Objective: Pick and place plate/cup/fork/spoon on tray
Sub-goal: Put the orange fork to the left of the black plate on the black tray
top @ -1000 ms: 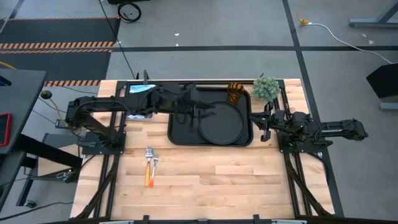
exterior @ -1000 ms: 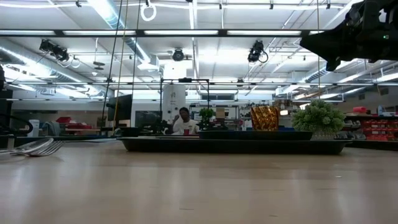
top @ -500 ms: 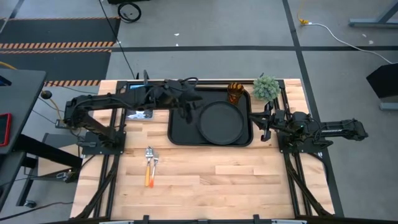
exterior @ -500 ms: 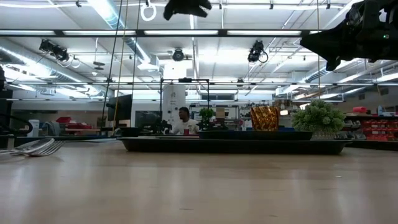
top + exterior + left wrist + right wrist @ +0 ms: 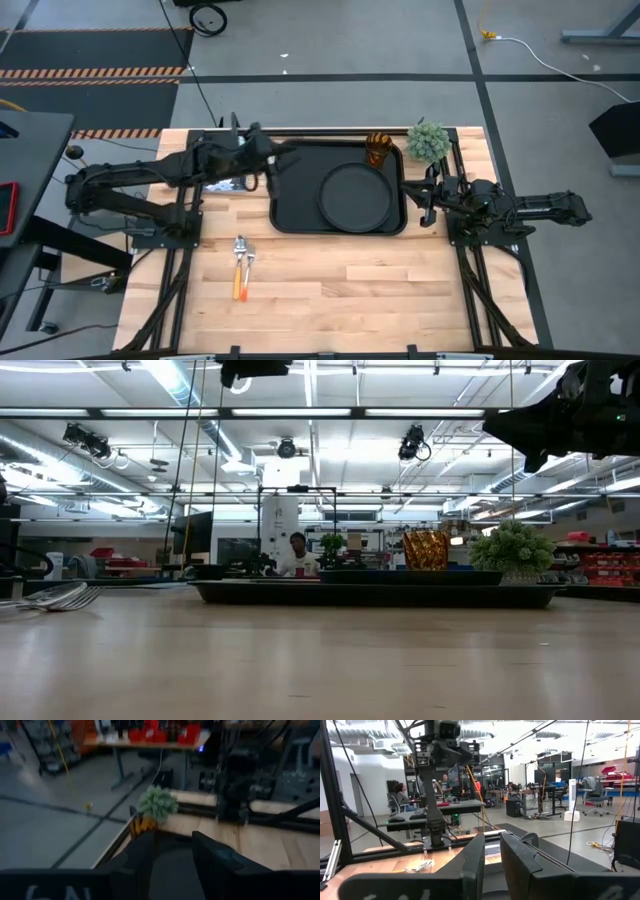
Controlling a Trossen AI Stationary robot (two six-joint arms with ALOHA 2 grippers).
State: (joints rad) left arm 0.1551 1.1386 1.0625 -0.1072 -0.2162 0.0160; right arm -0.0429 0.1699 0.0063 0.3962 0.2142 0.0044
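Observation:
The black tray [image 5: 290, 205] lies at the table's far middle. The round black plate [image 5: 355, 197] lies flat in its right half. The amber cup [image 5: 378, 150] stands upright in the tray's far right corner and shows in the low view [image 5: 426, 550]. The orange-handled fork and spoon [image 5: 241, 266] lie side by side on the wood at the near left. My left gripper [image 5: 266, 166] is open and empty, up in the air over the tray's left rim. My right gripper [image 5: 424, 200] waits by the tray's right rim, its fingers a narrow gap apart [image 5: 492, 855].
A small green plant [image 5: 427, 142] stands at the far right, just beyond the tray's corner. A blue-white picture card [image 5: 225, 183] lies left of the tray, partly under my left arm. Bare wood spans the near half. People sit in the room behind the table [image 5: 297, 555].
My left gripper has drawn back from over the plate's left edge toward the table's left edge, empty. The plate lies still in the tray.

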